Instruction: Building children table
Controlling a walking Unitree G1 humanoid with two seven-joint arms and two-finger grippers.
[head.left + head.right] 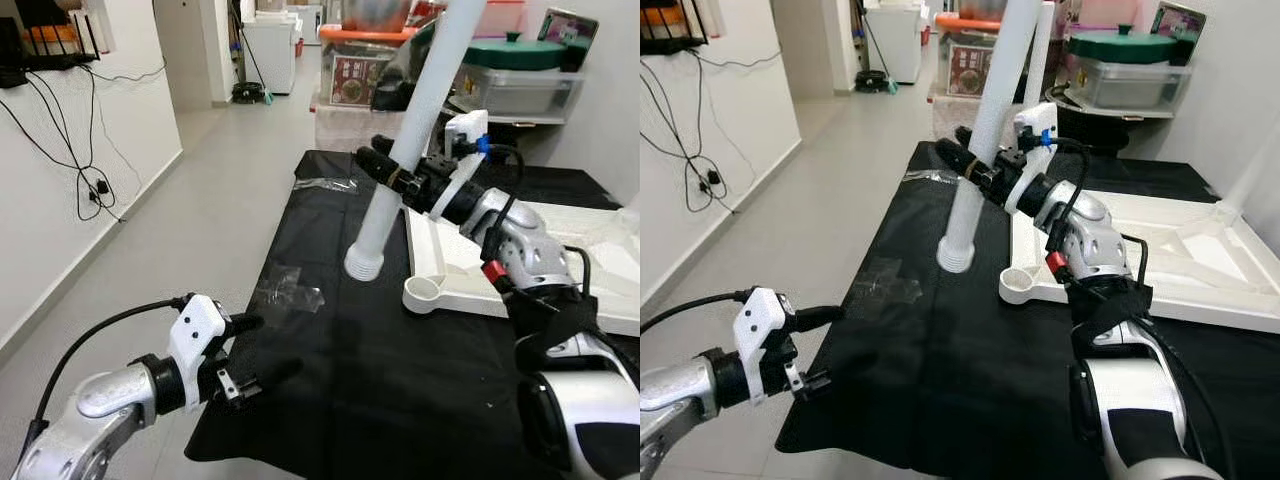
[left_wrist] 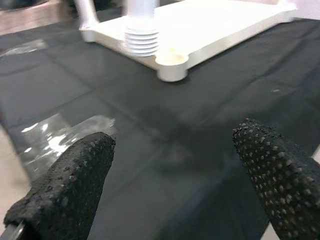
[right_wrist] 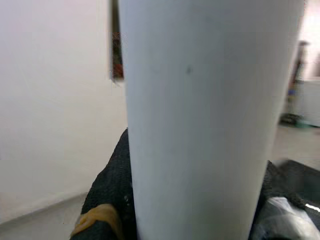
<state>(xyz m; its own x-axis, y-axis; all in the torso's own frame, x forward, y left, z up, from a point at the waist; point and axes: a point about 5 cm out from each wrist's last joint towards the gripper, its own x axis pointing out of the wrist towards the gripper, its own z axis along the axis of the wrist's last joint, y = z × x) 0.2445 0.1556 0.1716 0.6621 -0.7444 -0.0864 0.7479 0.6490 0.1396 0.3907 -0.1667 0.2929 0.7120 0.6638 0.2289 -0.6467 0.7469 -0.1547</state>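
Observation:
A long white table leg (image 1: 415,115) hangs tilted over the black cloth (image 1: 380,360), its threaded end (image 1: 364,265) lowest. My right gripper (image 1: 385,168) is shut on the leg partway up; the leg (image 3: 200,120) looms close in the right wrist view. The white tabletop (image 1: 560,260) lies upside down on the cloth, with a round corner socket (image 1: 423,294) just right of the threaded end (image 2: 141,42). My left gripper (image 1: 255,352) stands open low at the cloth's near left edge, its fingers (image 2: 70,185) wide apart, holding nothing.
Clear plastic wrap (image 1: 290,292) lies on the cloth near its left edge, another piece (image 1: 325,184) at the far end. Storage bins (image 1: 520,75) and boxes stand behind. Grey floor (image 1: 180,230) and a white wall with cables (image 1: 85,170) run along the left.

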